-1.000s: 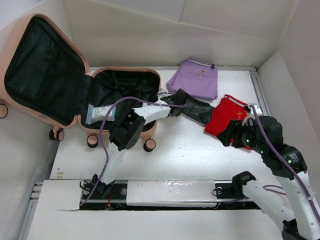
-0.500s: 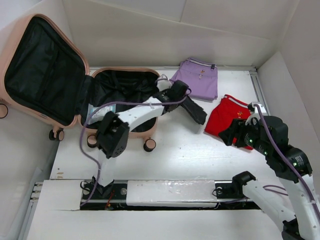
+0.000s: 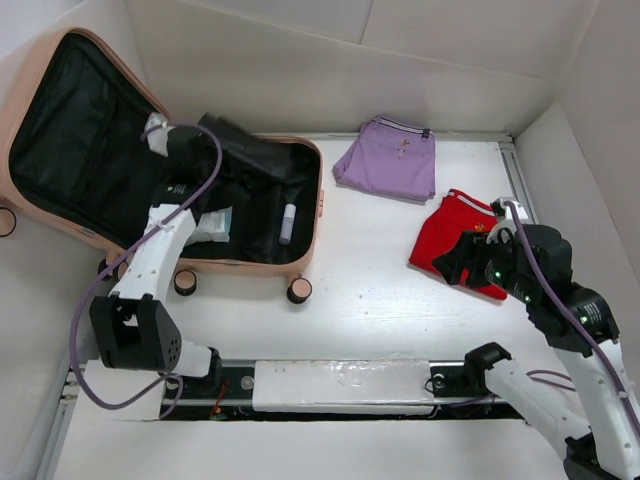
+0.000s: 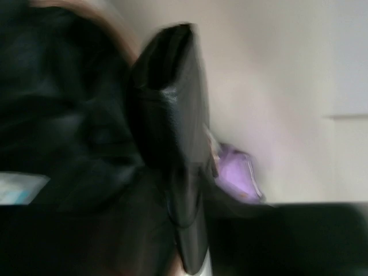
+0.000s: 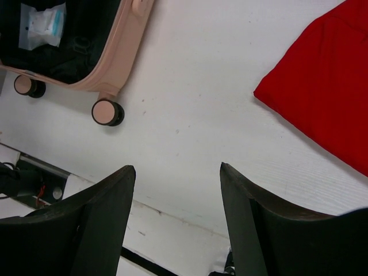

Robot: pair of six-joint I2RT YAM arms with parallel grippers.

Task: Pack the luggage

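Observation:
The luggage [image 3: 318, 200], a peach-pink suitcase, lies open at the table's left, with its black-lined lid [image 3: 80, 130] propped up. My left gripper [image 3: 198, 130] hovers over the back left of the base, shut on one end of a flat black pouch [image 3: 250, 150] that reaches across the base. The left wrist view is blurred; there the pouch [image 4: 172, 126] stands up from between my jaws. My right gripper [image 3: 460, 262] hangs open and empty above the table beside a folded red garment [image 3: 450, 235].
A folded purple garment [image 3: 390, 160] lies at the back centre. Inside the base lie a white packet [image 3: 212, 225] and a small white tube [image 3: 288, 222]. The luggage's front wheel [image 5: 107, 112] stands on the table. White walls close in the back and right.
My left arm has swung from the table's middle to over the open luggage, carrying the black pouch along. The right gripper has shifted slightly over the red garment's edge.

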